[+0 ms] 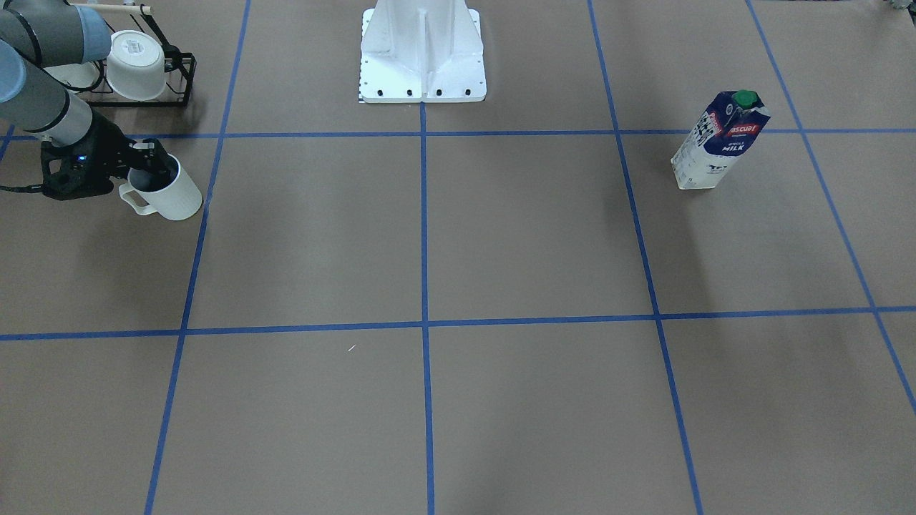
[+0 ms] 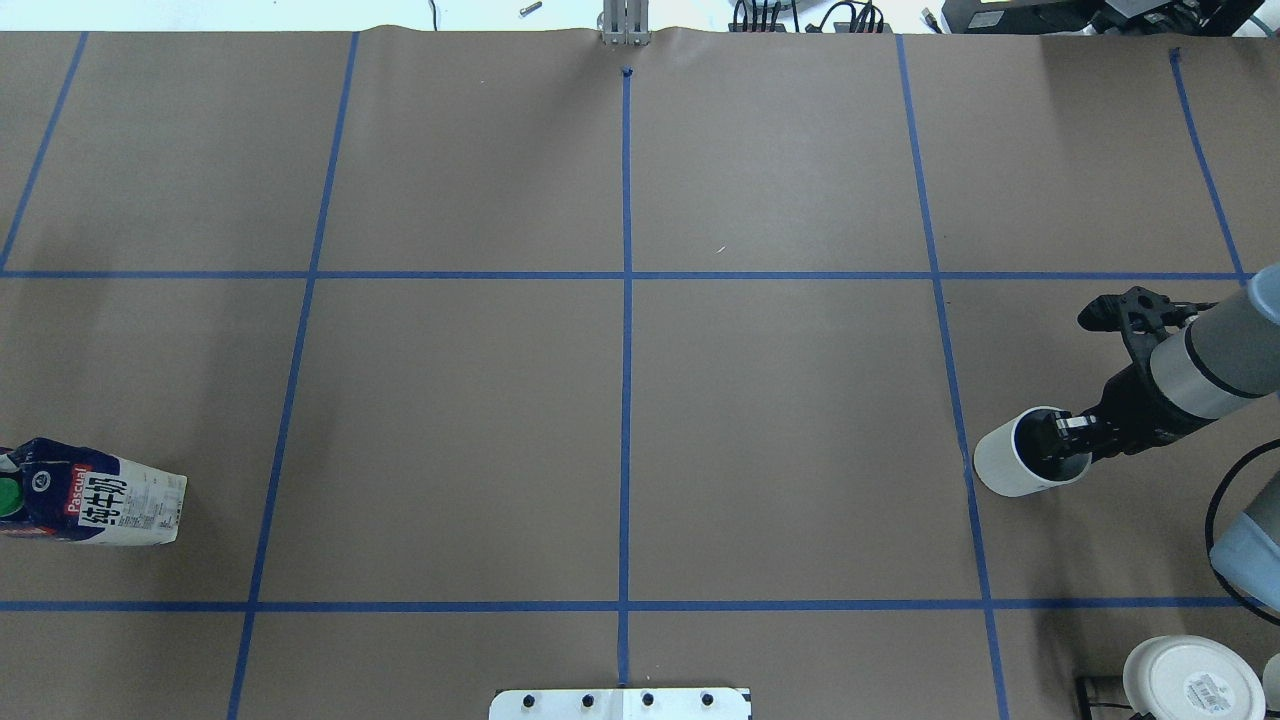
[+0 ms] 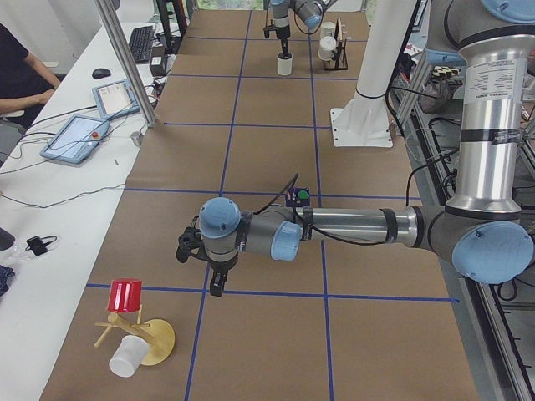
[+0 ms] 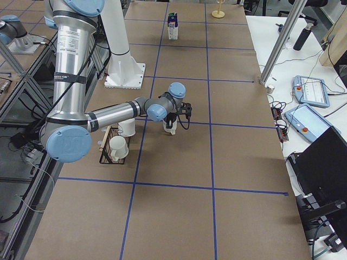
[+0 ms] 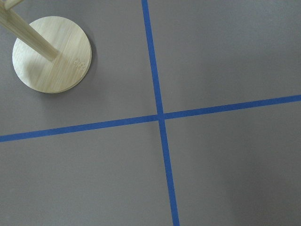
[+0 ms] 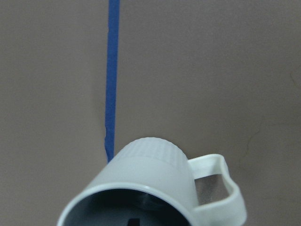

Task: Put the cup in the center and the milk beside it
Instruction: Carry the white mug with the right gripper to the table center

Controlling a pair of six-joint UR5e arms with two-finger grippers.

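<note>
The cup (image 1: 168, 192), a plain white mug with a loop handle, is at the robot's right side of the table, close to a blue tape line. My right gripper (image 1: 147, 168) is closing on its rim, with one finger inside; it also shows in the overhead view (image 2: 1062, 440) and the cup fills the bottom of the right wrist view (image 6: 150, 183). The milk (image 1: 718, 143), a navy and white carton with a green cap, stands upright far off at the robot's left side (image 2: 95, 497). My left gripper (image 3: 216, 280) hangs over the table past the milk; I cannot tell if it is open.
A black wire rack (image 1: 179, 79) with white mugs stands behind the cup near the right arm. The white robot base (image 1: 422, 57) is at the table's middle edge. A wooden mug tree (image 3: 155, 338) with a red cup (image 3: 125, 294) stands near the left gripper.
</note>
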